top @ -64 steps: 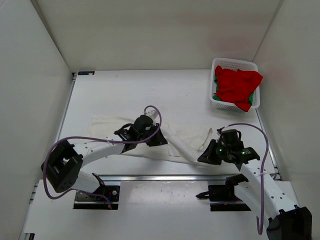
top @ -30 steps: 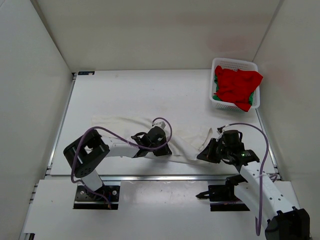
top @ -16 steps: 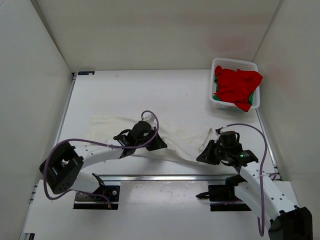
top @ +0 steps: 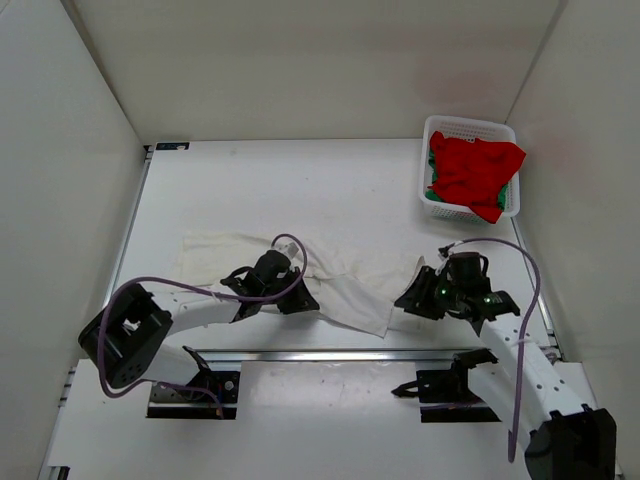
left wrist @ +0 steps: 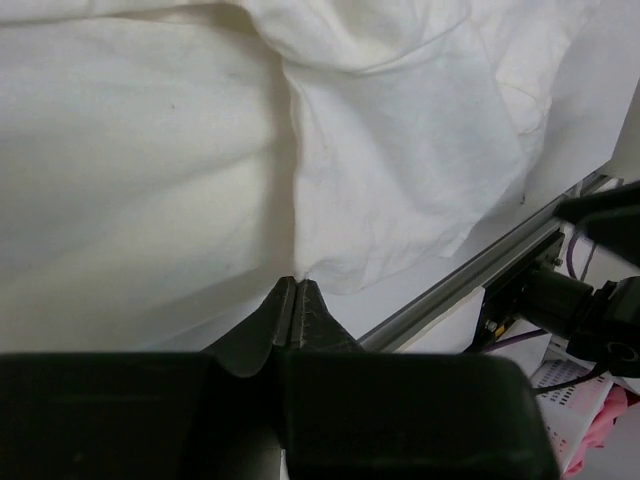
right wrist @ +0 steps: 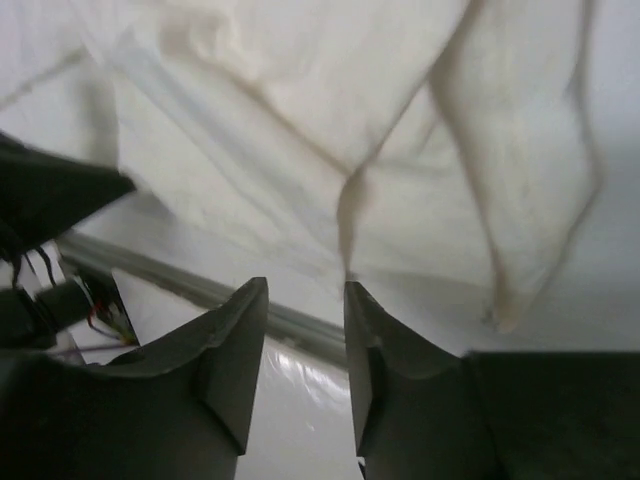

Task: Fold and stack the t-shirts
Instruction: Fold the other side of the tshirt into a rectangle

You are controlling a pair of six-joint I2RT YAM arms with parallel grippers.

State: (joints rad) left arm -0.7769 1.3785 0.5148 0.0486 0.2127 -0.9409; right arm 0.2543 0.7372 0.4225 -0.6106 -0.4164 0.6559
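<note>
The off-white t-shirt [top: 352, 300] lies crumpled and spread across the near part of the table. My left gripper [top: 303, 301] sits at its middle and is shut, with a fold of the off-white t-shirt [left wrist: 400, 150] pinched at the jaw tips [left wrist: 296, 281]. My right gripper [top: 411, 298] hovers at the shirt's right end. It is open [right wrist: 305, 300], with the off-white t-shirt [right wrist: 350, 120] just beyond its fingers and nothing between them. The red t-shirt [top: 476, 168] is heaped in the basket, and the green t-shirt [top: 434, 163] peeks out beneath it.
The white perforated basket [top: 470, 122] stands at the far right of the table by the wall. A metal rail [top: 330, 353] runs along the table's near edge, close to the shirt's lower flap. White walls enclose the table on three sides.
My right gripper has opened and let go of the shirt's edge, and the stretched cloth has dropped into a flat flap. My left gripper has shifted a little left and nearer, still pinching the fold.
</note>
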